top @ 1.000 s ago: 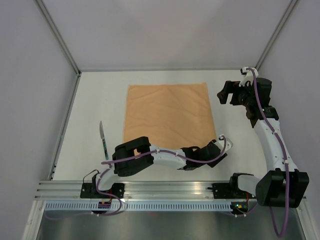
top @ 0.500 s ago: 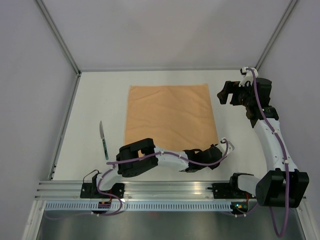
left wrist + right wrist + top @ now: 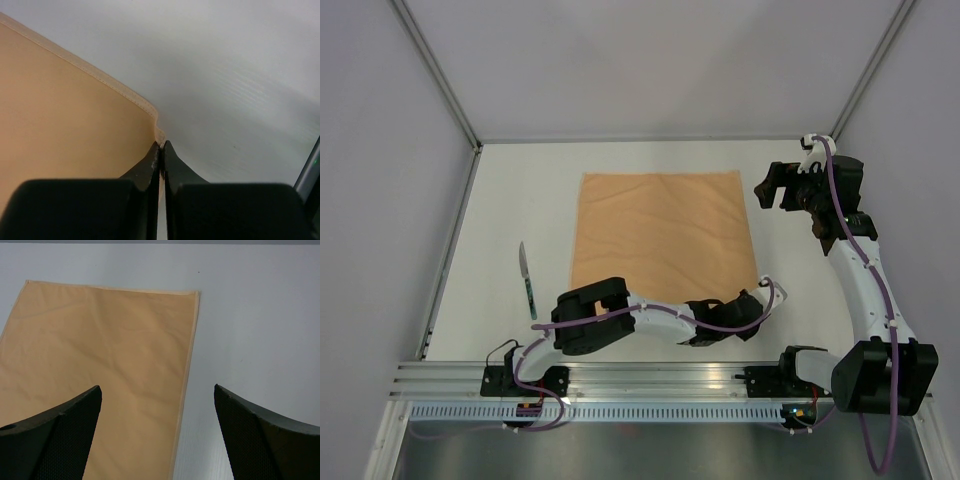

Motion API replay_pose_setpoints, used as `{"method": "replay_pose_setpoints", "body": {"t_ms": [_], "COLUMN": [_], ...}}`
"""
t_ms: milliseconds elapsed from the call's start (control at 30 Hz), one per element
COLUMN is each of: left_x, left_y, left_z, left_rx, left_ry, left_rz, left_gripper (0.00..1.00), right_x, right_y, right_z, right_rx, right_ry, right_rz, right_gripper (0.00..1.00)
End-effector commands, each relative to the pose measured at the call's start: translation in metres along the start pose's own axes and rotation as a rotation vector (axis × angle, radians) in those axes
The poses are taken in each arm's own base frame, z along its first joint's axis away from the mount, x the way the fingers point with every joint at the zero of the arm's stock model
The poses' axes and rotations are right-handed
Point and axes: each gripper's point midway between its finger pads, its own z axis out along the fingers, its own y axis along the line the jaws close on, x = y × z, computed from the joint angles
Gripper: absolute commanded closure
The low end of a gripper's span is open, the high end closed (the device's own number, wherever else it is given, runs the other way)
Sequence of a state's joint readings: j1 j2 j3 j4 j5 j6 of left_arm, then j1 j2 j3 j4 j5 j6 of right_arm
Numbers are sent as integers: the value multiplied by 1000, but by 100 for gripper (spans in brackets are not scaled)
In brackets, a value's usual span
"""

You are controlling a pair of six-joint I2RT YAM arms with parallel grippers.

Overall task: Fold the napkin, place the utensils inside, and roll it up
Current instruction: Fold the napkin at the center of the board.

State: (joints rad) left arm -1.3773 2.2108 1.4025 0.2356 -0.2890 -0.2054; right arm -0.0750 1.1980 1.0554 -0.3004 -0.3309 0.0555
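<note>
The big, square, peach-orange cloth napkin lies flat in the middle of the white tabletop. The left gripper is closed tight, pinching the napkin's near right corner. The right gripper hangs by the tabletop's right edge, jaws wide apart, holding nothing. The thin utensil with a dark green handle lies near the left edge, apart from the napkin.

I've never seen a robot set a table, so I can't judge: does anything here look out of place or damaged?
Nothing stands out: the peach-orange cloth napkin lies flat and the slim green-handled utensil rests beside it, apart.
</note>
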Motion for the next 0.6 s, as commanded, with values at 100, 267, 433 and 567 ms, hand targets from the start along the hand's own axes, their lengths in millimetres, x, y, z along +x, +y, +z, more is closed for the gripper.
{"method": "replay_pose_setpoints", "body": {"t_ms": [100, 267, 433, 567], "left_x": [-51, -78, -91, -98], "left_y": [-5, -3, 7, 27], "left_z": [-26, -39, -43, -44], "left_rx": [7, 27, 27, 1], "left_ry": [-128, -183, -205, -218], "left_rz": [-142, -197, -263, -322], "left_gripper": [95, 95, 96, 97], "right_x": [-17, -17, -16, -16], "right_y": [0, 0, 0, 0], "right_z": [-5, -5, -5, -5], "right_rx": [14, 13, 14, 13], "right_ry": [-39, -38, -39, -40], "right_rz": [-10, -10, -11, -15], "right_gripper": [2, 2, 2, 2]}}
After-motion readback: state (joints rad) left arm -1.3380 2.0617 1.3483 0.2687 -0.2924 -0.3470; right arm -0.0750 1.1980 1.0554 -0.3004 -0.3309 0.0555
